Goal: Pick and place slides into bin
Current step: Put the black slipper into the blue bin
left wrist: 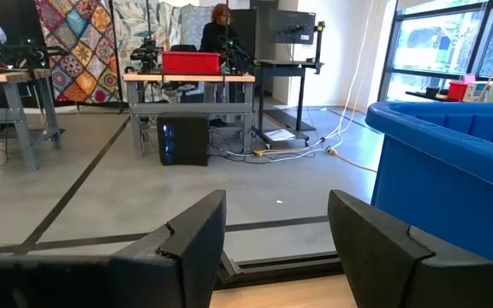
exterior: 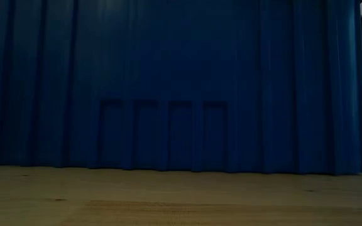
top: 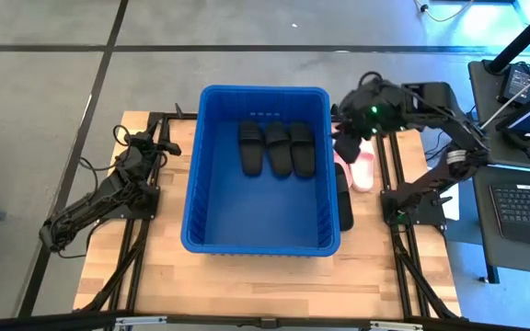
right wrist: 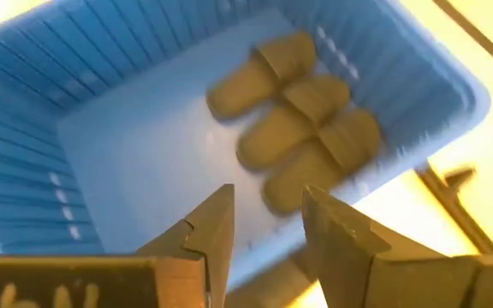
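High view: I count three black slides [top: 276, 147] in the bin [top: 212, 188]. Pink pair [top: 361, 169] and one black slide [top: 344, 200] remain at its 3 o'clock. Right gripper [top: 346, 138] above them, part-open, empty. Left gripper [top: 167, 145] at 9 o'clock, wide open, idle.

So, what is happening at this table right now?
A two-arm robot is putting slides into the blue bin. Three black slides already lie side by side inside it. A pink slide and another black slide remain on the table beside the bin's right wall. The right gripper hovers there with open, empty fingers. The left gripper waits open at the table's left edge.
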Controlling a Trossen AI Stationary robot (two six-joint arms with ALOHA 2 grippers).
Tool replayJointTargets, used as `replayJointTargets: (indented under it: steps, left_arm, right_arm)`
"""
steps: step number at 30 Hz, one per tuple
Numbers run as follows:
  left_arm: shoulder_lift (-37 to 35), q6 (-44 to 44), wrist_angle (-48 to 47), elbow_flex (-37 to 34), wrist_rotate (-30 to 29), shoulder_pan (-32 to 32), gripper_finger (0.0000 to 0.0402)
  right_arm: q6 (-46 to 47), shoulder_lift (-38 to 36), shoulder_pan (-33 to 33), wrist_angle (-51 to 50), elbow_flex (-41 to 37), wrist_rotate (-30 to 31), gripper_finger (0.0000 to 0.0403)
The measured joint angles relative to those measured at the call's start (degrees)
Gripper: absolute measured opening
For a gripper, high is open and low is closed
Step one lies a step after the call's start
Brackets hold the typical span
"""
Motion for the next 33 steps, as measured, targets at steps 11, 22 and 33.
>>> replayJointTargets:
  steps: [11, 22, 33]
  left_arm:
    - [0.0, 0.0, 0.0, 0.0, 0.0, 0.0, 0.0202]
    - [0.0, 0.0, -0.1, 0.0, 0.0, 0.0, 0.0202]
    - [0.0, 0.0, -0.1, 0.0, -0.6, 0.0, 0.0202]
  right_arm:
    - [-0.5, -15.3, 6.1, 0.2, -34.5, -1.5, 0.0139]
    - [-5.0, -17.9, 13.1, 13.2, -60.7, -1.6, 0.0139]
    - [-4.4, -21.8, 16.3, 33.2, -78.1, 4.2, 0.0139]
